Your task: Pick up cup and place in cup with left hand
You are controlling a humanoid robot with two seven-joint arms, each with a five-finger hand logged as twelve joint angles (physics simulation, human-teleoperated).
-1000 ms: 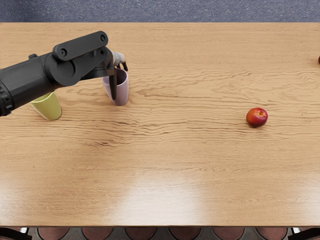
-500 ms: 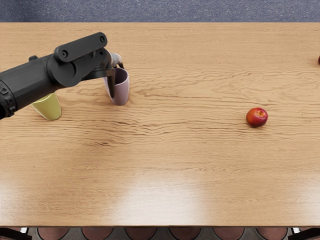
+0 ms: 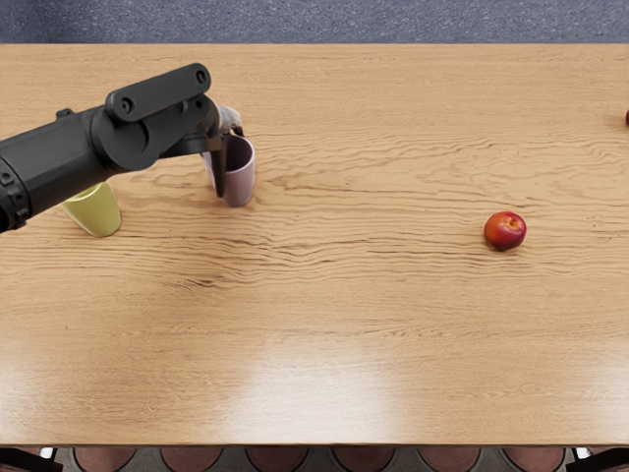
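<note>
A light brown wood-grain tabletop [image 3: 373, 324] spans the view. Beyond the purple cup, past the tabletop's far edge, runs a speckled blue-grey floor [image 3: 393, 22]. A thick, dark grey jointed arm [image 3: 59, 162] reaches in from the left of the purple cup, ending in the black-and-white left hand [image 3: 216, 130] at that cup. The arm hides much of this hand, so I cannot tell whether its fingers are gripping the cup.

The tapered light purple cup [image 3: 239, 182] is on the tabletop, mouth up, partly covered by the hand. The tapered yellow-green cup [image 3: 95, 210], glossy and partly hidden by the arm, sits to its left, apart from it. Well to the right of the purple cup lies a round, shiny red-orange fruit [image 3: 505, 230].
</note>
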